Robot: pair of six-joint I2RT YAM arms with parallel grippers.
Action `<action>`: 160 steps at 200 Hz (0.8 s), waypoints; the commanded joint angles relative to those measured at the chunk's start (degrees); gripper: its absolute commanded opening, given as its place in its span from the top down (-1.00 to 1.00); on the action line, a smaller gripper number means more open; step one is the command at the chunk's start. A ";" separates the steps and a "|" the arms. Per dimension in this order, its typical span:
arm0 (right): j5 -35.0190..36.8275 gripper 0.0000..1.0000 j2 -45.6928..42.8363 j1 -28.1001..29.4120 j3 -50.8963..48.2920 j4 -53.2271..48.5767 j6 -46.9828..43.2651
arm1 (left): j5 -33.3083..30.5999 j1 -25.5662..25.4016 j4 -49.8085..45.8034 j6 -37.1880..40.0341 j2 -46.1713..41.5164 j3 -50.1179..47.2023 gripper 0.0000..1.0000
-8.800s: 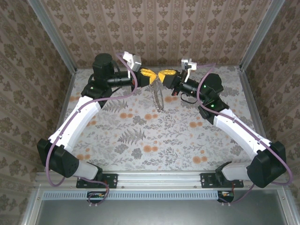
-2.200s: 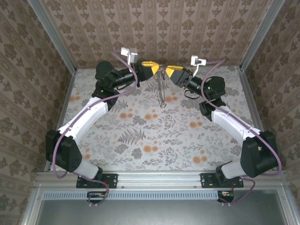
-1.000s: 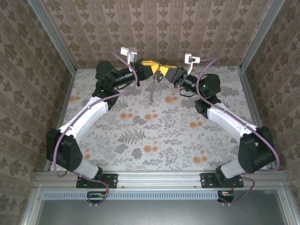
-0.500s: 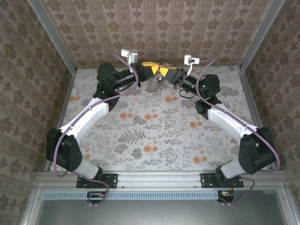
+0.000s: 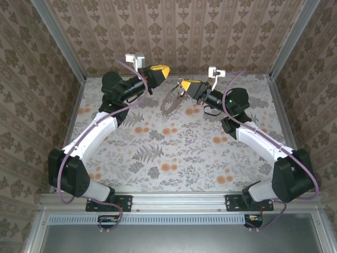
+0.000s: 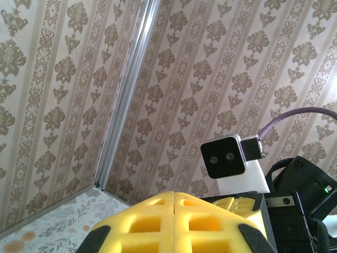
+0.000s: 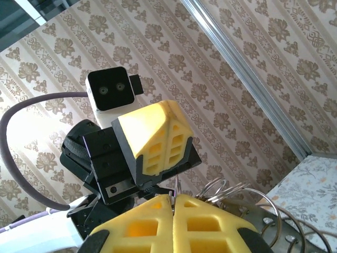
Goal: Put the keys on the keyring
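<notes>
In the top view my right gripper (image 5: pixel 182 83) is shut on the top of the keyring (image 5: pixel 170 103), a looped grey strap with small metal rings along its edge. The strap hangs tilted above the back of the table. In the right wrist view my right gripper (image 7: pixel 173 196) pinches a thin wire loop of the keyring (image 7: pixel 247 194). A flat grey strap with holes, with wire rings through them, hangs at the lower right. My left gripper (image 5: pixel 166 69) is shut and empty, raised up and to the left of the strap. In its own view the left gripper (image 6: pixel 174 194) holds nothing.
Patterned walls enclose the floral table (image 5: pixel 174 153) at the back and on both sides, with metal corner posts (image 5: pixel 62 45). The left wrist's camera block (image 6: pixel 227 158) sits close behind my left fingertips. Open floral surface lies in front of both arms.
The two grippers met at the keyring half a second ago. The left gripper has since pulled away up and to the left, and the strap now hangs tilted from the right gripper alone.
</notes>
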 commanded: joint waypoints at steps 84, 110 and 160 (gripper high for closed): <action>-3.84 1.00 -6.33 -1.20 5.13 -13.79 -6.82 | 4.47 4.50 -6.17 3.03 -4.97 1.23 -0.26; -7.47 1.00 -5.92 -1.85 7.86 -17.09 -7.39 | 4.17 5.78 -11.74 4.38 -5.46 3.09 -0.97; -13.82 1.00 -4.33 -4.10 13.47 -23.88 -9.30 | -1.41 6.81 -17.56 7.73 -4.09 5.84 -1.00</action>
